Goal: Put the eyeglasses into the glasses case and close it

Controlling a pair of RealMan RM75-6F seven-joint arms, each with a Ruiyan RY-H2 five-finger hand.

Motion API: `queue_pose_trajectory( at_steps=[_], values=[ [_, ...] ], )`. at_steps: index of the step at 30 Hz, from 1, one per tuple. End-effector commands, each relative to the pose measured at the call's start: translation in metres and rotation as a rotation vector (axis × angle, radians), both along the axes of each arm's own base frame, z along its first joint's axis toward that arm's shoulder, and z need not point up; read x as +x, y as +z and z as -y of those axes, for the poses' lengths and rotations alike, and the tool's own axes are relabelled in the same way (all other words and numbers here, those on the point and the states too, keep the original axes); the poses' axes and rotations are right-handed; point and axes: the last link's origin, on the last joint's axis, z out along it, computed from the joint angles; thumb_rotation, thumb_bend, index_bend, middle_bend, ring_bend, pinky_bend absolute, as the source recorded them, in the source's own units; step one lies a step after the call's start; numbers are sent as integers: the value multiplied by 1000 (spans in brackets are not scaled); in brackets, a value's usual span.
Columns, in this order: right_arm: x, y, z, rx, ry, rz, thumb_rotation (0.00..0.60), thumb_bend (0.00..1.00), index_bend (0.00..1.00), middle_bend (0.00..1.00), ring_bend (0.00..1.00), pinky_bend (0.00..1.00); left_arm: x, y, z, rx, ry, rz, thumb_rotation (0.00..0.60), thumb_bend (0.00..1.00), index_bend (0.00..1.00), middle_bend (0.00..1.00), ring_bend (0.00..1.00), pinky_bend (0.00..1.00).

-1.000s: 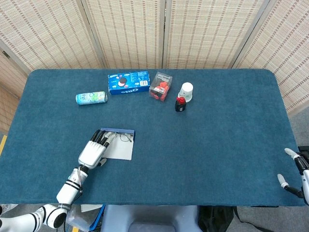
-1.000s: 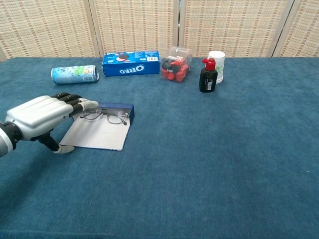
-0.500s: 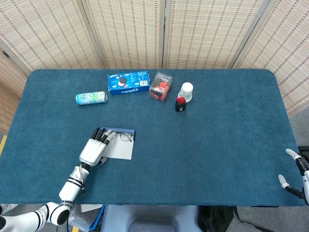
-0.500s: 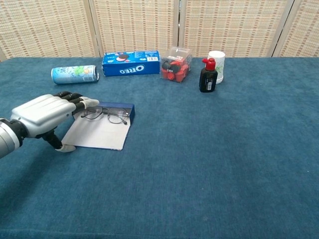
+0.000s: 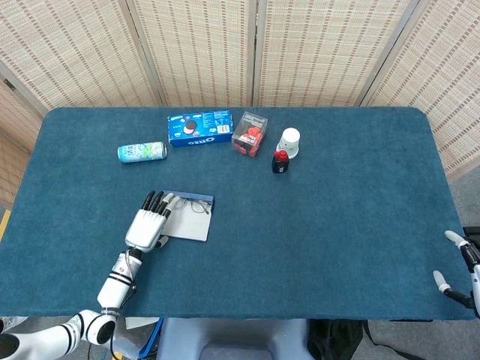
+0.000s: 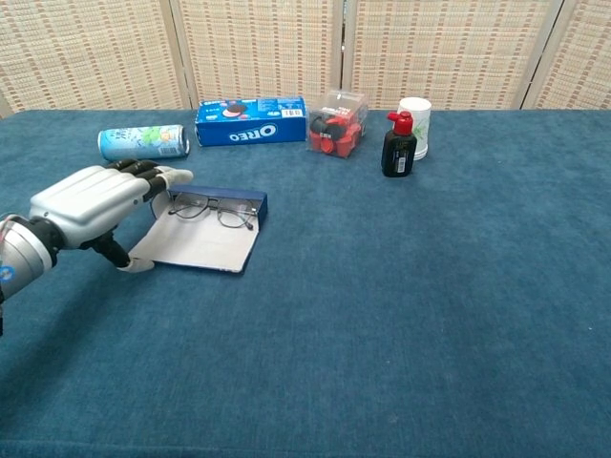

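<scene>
The glasses case [image 6: 199, 247] lies open on the blue table, its grey lid flat toward me and its dark blue tray [image 5: 193, 198] behind. The thin-framed eyeglasses [image 6: 213, 209] rest folded in the tray and show as eyeglasses [image 5: 197, 207] from above. My left hand [image 6: 94, 203] grips the case's left end, thumb at the lid's near left corner, fingers stretched over the tray's left end. From above, the left hand [image 5: 148, 224] hides that end. My right hand [image 5: 459, 264] hangs off the table's near right corner, fingers apart and holding nothing.
Along the far side lie a pale green can [image 6: 143, 142] on its side, a blue Oreo box [image 6: 251, 121], a clear box of red pieces [image 6: 337, 123], a dark bottle with a red cap [image 6: 398, 145] and a white cup [image 6: 415, 124].
My left hand has slid forward and slightly right, and the case with the eyeglasses has shifted the same way with it. The right hand has stayed still.
</scene>
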Motion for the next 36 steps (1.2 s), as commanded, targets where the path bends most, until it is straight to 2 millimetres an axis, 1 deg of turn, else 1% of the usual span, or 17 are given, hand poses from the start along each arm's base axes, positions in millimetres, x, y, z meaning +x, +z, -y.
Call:
queue_pose_trajectory(
  at_steps=[1, 11, 19, 29, 36],
  values=[
    [0, 0, 0, -1, -1, 0, 600, 296, 164, 243, 164, 70, 3, 1, -4, 14, 1, 13, 600, 174, 0, 0, 0, 0],
    [-2, 1, 0, -5, -5, 2, 600, 296, 164, 244, 164, 70, 12, 1, -16, 51, 11, 81, 600, 174, 0, 0, 0, 0],
    [-2, 1, 0, -6, -8, 2, 600, 296, 164, 243, 164, 70, 20, -3, -31, 81, 30, 112, 600, 174, 6, 0, 0, 0],
    [-3, 1, 1, -6, -12, 1, 600, 296, 164, 244, 164, 70, 28, -12, -49, 94, 76, 132, 600, 174, 126, 0, 0, 0],
    [-3, 1, 1, -7, -16, -1, 600, 296, 164, 243, 165, 70, 35, -16, -59, 114, 82, 175, 600, 193, 238, 0, 0, 0]
  ],
)
